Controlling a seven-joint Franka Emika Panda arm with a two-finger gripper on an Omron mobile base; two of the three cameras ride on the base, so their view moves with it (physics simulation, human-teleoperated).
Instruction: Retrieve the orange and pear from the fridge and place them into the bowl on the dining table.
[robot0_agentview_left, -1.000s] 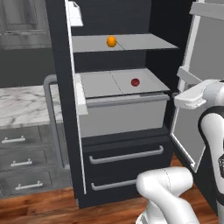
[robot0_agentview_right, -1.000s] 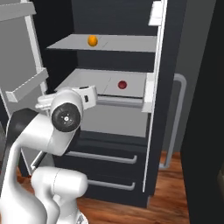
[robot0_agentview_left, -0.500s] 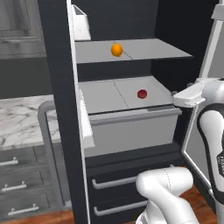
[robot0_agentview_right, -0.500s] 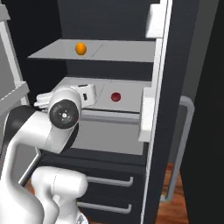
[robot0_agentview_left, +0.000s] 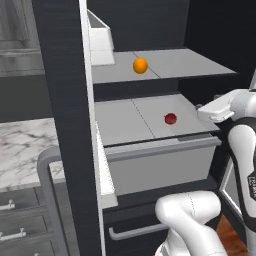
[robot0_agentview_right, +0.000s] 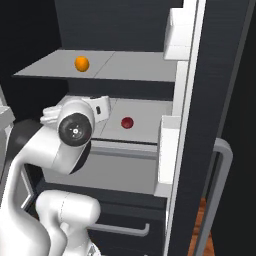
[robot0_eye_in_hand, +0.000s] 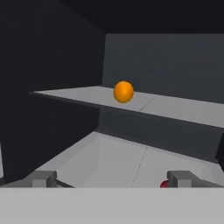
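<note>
Fridge (robot0_agentview_left: 65, 100) open; gripper (robot0_eye_in_hand: 111, 178) wide, empty; orange (robot0_eye_in_hand: 123, 92) shelved at 12 o'clock, ungrasped; pear apparently unseen; nothing delivered.

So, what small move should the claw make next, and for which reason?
Probably lift the claw and push it forward toward the orange. The orange lies on the upper shelf of the open fridge, above and beyond the open, empty fingers, which are level with the lower shelf.

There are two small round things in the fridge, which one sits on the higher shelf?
The orange, the bright-orange ball, sits on the upper grey shelf. The small red ball lies one level down, on the lower grey surface.
</note>
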